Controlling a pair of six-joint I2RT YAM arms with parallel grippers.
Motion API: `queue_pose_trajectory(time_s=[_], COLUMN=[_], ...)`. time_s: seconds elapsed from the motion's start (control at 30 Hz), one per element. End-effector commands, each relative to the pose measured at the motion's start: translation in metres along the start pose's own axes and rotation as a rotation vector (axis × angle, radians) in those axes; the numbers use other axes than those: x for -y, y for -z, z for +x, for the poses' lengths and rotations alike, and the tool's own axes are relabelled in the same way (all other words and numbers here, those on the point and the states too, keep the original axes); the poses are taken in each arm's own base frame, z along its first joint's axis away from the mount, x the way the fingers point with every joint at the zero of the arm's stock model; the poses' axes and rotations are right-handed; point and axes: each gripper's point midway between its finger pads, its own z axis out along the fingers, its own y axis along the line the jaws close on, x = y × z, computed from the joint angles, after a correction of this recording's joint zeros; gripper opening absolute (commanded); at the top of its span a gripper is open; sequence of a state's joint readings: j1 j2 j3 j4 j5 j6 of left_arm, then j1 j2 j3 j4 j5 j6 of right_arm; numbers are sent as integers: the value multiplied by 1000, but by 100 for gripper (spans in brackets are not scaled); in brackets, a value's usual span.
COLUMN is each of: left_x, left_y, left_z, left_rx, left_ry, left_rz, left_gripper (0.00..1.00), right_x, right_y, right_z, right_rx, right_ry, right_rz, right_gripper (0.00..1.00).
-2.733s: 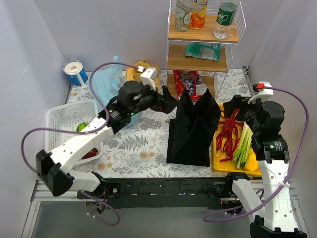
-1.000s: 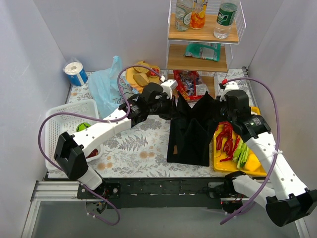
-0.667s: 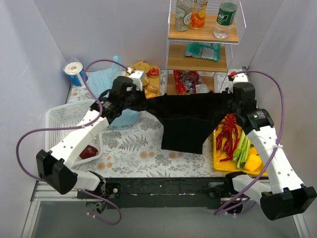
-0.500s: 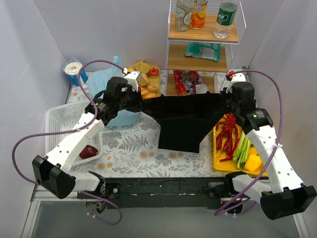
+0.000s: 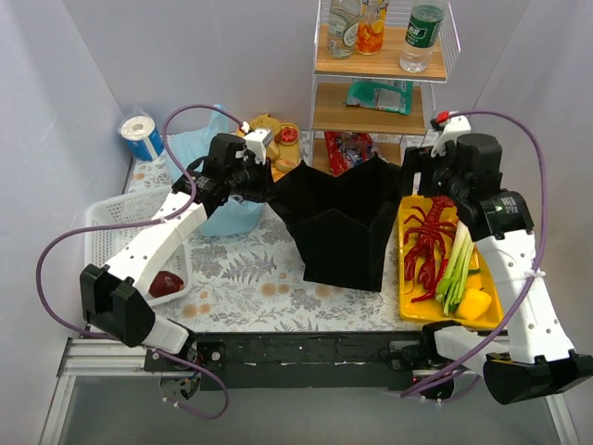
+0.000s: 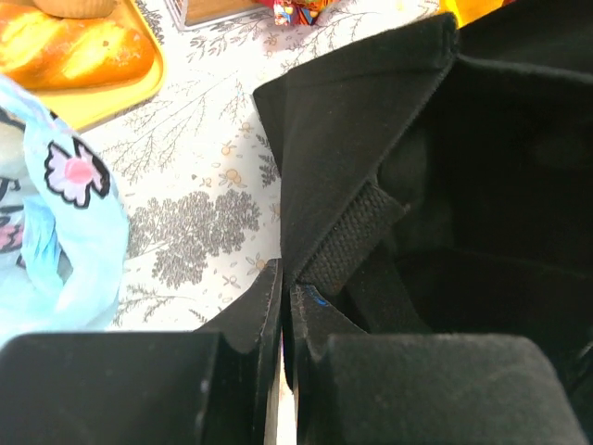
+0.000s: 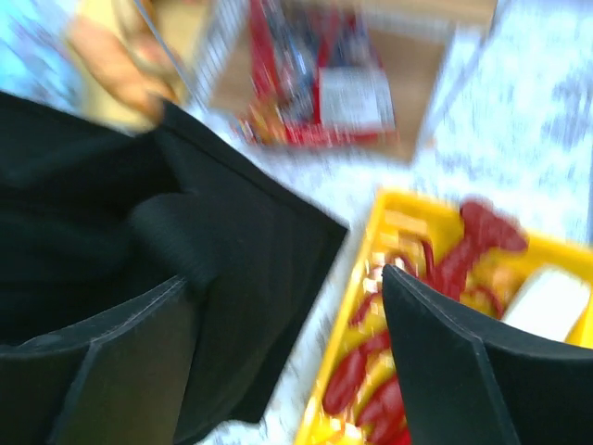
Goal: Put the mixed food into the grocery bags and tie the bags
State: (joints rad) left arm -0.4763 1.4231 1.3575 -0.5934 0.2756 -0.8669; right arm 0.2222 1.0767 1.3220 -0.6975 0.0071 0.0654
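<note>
Two grocery bags on the floral-print table (image 5: 250,269). Item one: stiff black bag (image 5: 343,246), upright at mid-table, mouth spread wide, upper edges rising to points, a woven webbing handle (image 6: 352,246) lying against the inside of its left wall; interior dark, contents not discernible. Left gripper (image 6: 285,278) clenched on the bag's left rim corner, the fabric pinched between both fingers. Right gripper (image 7: 283,278) released, fingers spread wide at the bag's right rim; that view is blurred. Item two: thin light-blue plastic bag (image 5: 232,218) with cartoon prints, slumped just left of the black bag, partly behind the left arm. Containers: yellow tray (image 5: 408,311) right of the black bag, holding a red lobster (image 5: 428,246), green stalks (image 5: 454,269) and a yellow piece (image 5: 473,301); second yellow tray (image 6: 139,88) at the back, holding a golden bread loaf (image 6: 74,51); white lattice basket (image 5: 120,222) at far left, a dark red item (image 5: 167,283) in its near corner; wooden shelf (image 5: 380,60) carrying three drink bottles (image 5: 424,32); red snack packet (image 5: 350,148) beneath it.
</note>
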Motion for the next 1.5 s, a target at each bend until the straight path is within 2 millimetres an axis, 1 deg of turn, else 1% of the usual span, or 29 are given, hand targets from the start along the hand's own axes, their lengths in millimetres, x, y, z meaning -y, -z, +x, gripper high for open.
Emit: queue_pose_trajectory(time_s=[0.0,0.03,0.07,0.13,0.17,0.2,0.23,0.27,0.3,0.33,0.37,0.4,0.43,0.47,0.5,0.53,0.6,0.63,0.67,0.7,0.73,0.9,0.93,1.13,1.17,1.2,1.27,1.37,1.47], left_x=[7,9,10,14,16,20,25,28,31,32,33,34,35,36,37,38,39,38,39,38,39,37,37,40,41,41,42,43,44], left_y=[-2,-4,-7,-8,-8,-8,-6,-5,-3,-2,0,0,2,3,4,5,7,8,10,9,10,9,10,10,10,10,11,11,14], left_z=[-29,-29,-28,-34,-36,-39,-40,-41,-43,-44,-43,-44,-46,-44,-44,-44,-45,-44,-44,-43,-43,-40,-41,-38,-38,-37,-37,-34,-34], left_rx=[74,74,71,77,75,70,65,64,67,69,62,61,62,49,47,45,48,51,51,52,53,42,45,37,36,35,33,26,29], left_ry=[-16,-11,-5,28,33,48,51,55,62,63,65,65,61,64,64,66,70,73,77,78,79,86,85,98,97,97,99,109,114], left_rz=[46,62,70,82,93,105,130,144,153,159,162,161,165,167,170,174,177,175,175,172,173,165,164,178,186,189,195,195,198], left_gripper=[2,2,3,3,2,2,2,2,2,2,2,2,2,1,1,1,1,1,1,1,1,1,1,0,0,0,0,0,0], right_x=[-26,-32,-37,-39,-38,-40,-40,-39,-36,-34,-32,-29,-25,-23,-15,-10,3,6,9,19,24,37,36,29,28,27,27,30,34], right_y=[46,49,50,45,26,31,30,13,16,4,2,2,-10,-15,-18,-29,-38,-46,-50,-53,-60,-80,-90,-111,-113,-110,-114,-115,-118], right_z=[-99,-110,-130,-149,-156,-176,-187,-197,-212,-217,-224,-238,-240,-244,-252,-255,-260,-263,-264,-266,-265,-266,-264,-271,-273,-280,-286,-299,-307], right_rx=[291,324,378,408,394,436,455,463,503,511,536,587,586,593,618,614,621,621,618,620,615,617,603,633,642,671,690,735,761], right_ry=[21,22,23,24,21,32,39,43,50,58,71,87,90,97,100,99,93,90,87,73,62,48,52,66,66,74,76,82,83], right_rz=[-121,-152,-176,-190,-187,-191,-191,-183,-166,-158,-148,-125,-109,-96,-54,-35,2,8,12,51,56,62,38,-31,-36,-43,-44,-32,-9], right_gripper=[85,85,86,86,86,86,85,87,89,91,91,91,92,92,93,93,93,93,94,94,94,95,95,95,94,93,92,91,91])
